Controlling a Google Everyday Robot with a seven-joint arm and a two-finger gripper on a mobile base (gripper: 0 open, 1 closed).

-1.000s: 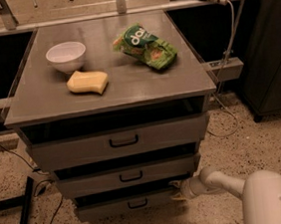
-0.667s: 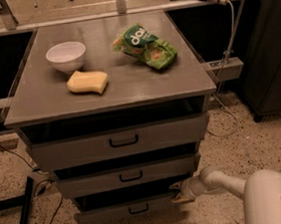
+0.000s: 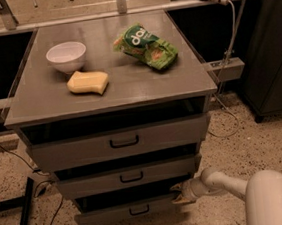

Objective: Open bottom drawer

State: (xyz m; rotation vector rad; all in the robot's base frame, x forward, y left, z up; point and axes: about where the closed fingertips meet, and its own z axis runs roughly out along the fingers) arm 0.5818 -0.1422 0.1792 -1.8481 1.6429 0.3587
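Note:
The bottom drawer point(image 3: 129, 211) is the narrowest grey front of the cabinet, with a small black bar handle point(image 3: 139, 210). It stands pulled out a little, with a dark gap above it. My gripper point(image 3: 181, 192) is at the drawer's right end, just above the front's top edge, at the end of my white arm point(image 3: 239, 187) that reaches in from the lower right. The mid-sized drawer point(image 3: 130, 176) and the tall top drawer point(image 3: 121, 142) are above it.
On the cabinet top point(image 3: 128, 88) are a white bowl point(image 3: 66, 56), a yellow sponge point(image 3: 87, 83) and a green snack bag point(image 3: 146, 47). A black stand leg point(image 3: 25, 213) and cables lie on the floor at the left. A dark cabinet point(image 3: 269, 45) stands at the right.
The bottom drawer front has slid out toward the camera and now sits lower in view. My gripper has stayed at its right end.

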